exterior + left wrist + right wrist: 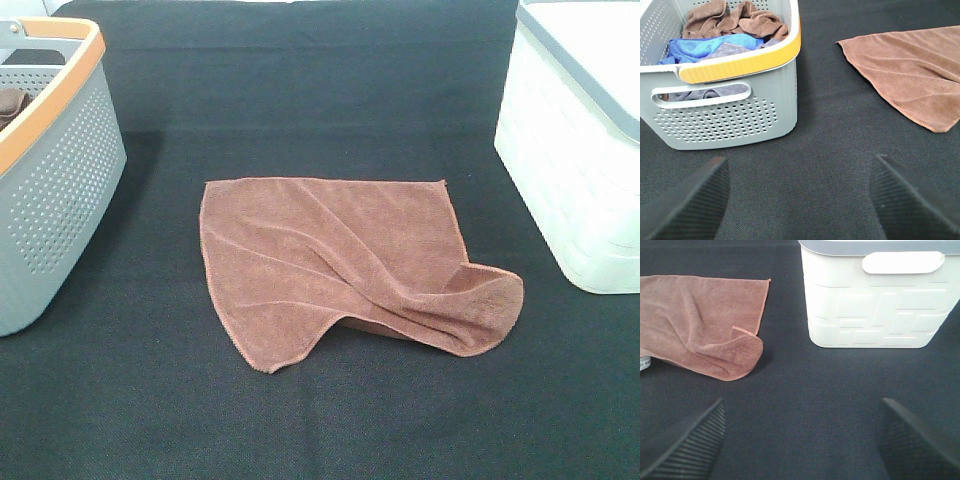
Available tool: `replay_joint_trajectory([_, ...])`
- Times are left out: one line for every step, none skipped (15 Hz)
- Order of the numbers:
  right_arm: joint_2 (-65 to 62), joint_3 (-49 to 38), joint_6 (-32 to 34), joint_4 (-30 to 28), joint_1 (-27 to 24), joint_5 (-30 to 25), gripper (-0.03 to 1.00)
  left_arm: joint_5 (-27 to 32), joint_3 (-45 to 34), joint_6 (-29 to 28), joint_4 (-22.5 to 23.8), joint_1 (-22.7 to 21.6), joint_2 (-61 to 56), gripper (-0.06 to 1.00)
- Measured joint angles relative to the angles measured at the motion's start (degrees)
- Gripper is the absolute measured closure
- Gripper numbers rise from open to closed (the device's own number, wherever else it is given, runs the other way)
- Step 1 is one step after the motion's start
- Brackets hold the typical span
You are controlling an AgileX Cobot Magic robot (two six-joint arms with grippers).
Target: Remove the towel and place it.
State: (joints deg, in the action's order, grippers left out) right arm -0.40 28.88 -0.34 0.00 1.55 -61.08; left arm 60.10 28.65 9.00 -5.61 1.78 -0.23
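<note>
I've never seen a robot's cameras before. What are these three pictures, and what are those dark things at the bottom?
All three pictures show one moment. The robot has two arms, each ending in a tool that pinches like two fingers. One camera looks down from high up. The other two ride on the arms' wrists.

From above you see a black table with a brown towel lying rumpled in the middle. On the left stands a grey basket with an orange rim. On the right is a white bin.

The dark shapes are the fingers. The left tool is wide open, near the grey basket, which holds brown, blue and grey cloths. The right tool is open too, near the white bin. Neither holds anything, and nothing touches the towel.
</note>
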Motion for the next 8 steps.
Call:
replay_joint_trajectory([0.0,0.0,0.0,0.0,0.0,0.0,0.19,0.0,0.0,0.0,0.0,0.0,0.0,0.20])
replay_joint_trajectory([0.0,0.0,0.0,0.0,0.0,0.0,0.19,0.0,0.0,0.0,0.0,0.0,0.0,0.20])
replay_joint_trajectory([0.0,0.0,0.0,0.0,0.0,0.0,0.19,0.0,0.0,0.0,0.0,0.0,0.0,0.20])
replay_joint_trajectory([0.0,0.0,0.0,0.0,0.0,0.0,0.19,0.0,0.0,0.0,0.0,0.0,0.0,0.20])
replay_joint_trajectory([0.0,0.0,0.0,0.0,0.0,0.0,0.19,0.0,0.0,0.0,0.0,0.0,0.0,0.20])
replay_joint_trajectory([0.0,0.0,0.0,0.0,0.0,0.0,0.19,0.0,0.0,0.0,0.0,0.0,0.0,0.20])
replay_joint_trajectory([0.0,0.0,0.0,0.0,0.0,0.0,0.19,0.0,0.0,0.0,0.0,0.0,0.0,0.20])
replay_joint_trajectory([0.0,0.0,0.0,0.0,0.0,0.0,0.19,0.0,0.0,0.0,0.0,0.0,0.0,0.20])
